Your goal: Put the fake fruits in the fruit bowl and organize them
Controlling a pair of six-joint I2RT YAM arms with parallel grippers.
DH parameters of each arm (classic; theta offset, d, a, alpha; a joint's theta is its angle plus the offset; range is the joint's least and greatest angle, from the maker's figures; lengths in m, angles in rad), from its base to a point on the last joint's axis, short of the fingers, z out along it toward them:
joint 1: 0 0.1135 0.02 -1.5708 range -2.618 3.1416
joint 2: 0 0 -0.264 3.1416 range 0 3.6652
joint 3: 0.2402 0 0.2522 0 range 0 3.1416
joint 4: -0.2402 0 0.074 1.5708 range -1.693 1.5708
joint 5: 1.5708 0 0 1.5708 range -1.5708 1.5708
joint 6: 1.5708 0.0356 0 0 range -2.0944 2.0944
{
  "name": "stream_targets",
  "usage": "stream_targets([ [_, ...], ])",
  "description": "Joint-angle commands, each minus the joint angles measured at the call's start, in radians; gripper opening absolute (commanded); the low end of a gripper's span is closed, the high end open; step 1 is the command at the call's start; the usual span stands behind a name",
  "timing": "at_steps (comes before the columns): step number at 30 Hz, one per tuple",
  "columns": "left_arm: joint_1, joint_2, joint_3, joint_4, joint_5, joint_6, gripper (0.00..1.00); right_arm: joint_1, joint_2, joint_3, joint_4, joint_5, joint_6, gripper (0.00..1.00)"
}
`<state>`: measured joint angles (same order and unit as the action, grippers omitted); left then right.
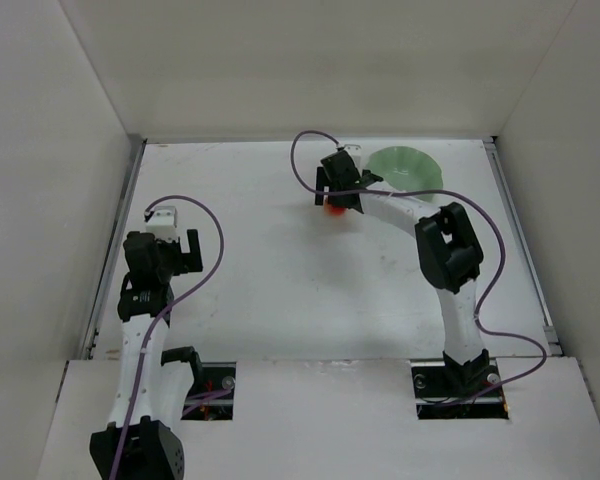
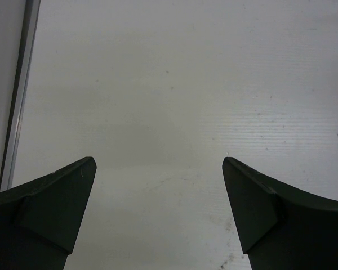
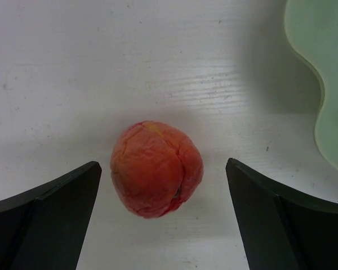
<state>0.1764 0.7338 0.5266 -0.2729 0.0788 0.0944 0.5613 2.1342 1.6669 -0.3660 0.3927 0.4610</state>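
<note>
Evidently unplaced, the wrinkled red-orange fake fruit [image 3: 156,169] sat mid-frame, outside the mint-green scalloped bowl [image 3: 327,84] at upper right, between the right gripper's [image 3: 162,164] spread jaws; grasp and transfer remained.

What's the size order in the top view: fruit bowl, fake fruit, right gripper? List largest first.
1. fruit bowl, partly covered by the arm.
2. right gripper.
3. fake fruit, mostly hidden beneath it.

Shot from high behind the arms, looking down on the whole table [image 1: 280,280]. Shot close from each wrist, facing down at its surface. Shared overhead and right-wrist: fake fruit [image 3: 156,169] beside fruit bowl [image 3: 332,56].
</note>
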Motion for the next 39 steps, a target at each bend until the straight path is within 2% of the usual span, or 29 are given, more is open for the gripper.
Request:
stream_targets([
  [1,0.008,-0.007,0.001,0.035,0.024,-0.007,1.00,-0.010,0.041,0.045,0.019,-0.034,0.027,1.00],
  [7,0.018,-0.008,0.000,0.034,0.024,-0.004,1.00,-0.016,0.033,0.045,0.030,-0.109,0.035,0.82],
  [10,0.018,-0.010,-0.002,0.035,0.024,-0.002,1.00,-0.010,0.018,0.039,0.032,-0.121,0.019,0.61],
  [12,0.018,-0.010,-0.002,0.034,0.024,-0.001,1.00,-0.010,-0.022,0.022,0.041,-0.118,0.015,0.43],
  [14,0.018,-0.008,0.000,0.032,0.024,0.002,1.00,-0.010,-0.074,0.002,0.059,-0.112,0.002,0.30],
  [16,0.016,-0.004,-0.002,0.034,0.024,0.002,1.00,-0.010,-0.164,-0.033,0.088,-0.106,-0.008,0.24],
  [19,0.013,0.003,-0.004,0.035,0.024,0.004,1.00,-0.025,-0.287,-0.093,0.133,-0.071,-0.010,0.24],
  [22,0.010,0.004,-0.002,0.040,0.024,0.004,1.00,-0.109,-0.350,-0.130,0.136,0.000,-0.012,0.24],
  [28,0.005,-0.004,-0.004,0.041,0.024,0.011,1.00,-0.280,-0.238,-0.092,0.079,-0.078,-0.051,0.29],
  [34,0.012,-0.022,-0.002,0.028,0.030,0.007,1.00,-0.373,-0.181,-0.093,0.082,-0.087,-0.002,0.37],
  [35,0.010,-0.025,-0.004,0.026,0.041,0.008,1.00,-0.380,-0.181,-0.091,0.085,-0.092,0.001,0.43],
  [39,0.010,-0.046,-0.010,0.021,0.096,0.016,1.00,-0.392,-0.227,-0.133,0.133,-0.143,-0.001,0.89],
])
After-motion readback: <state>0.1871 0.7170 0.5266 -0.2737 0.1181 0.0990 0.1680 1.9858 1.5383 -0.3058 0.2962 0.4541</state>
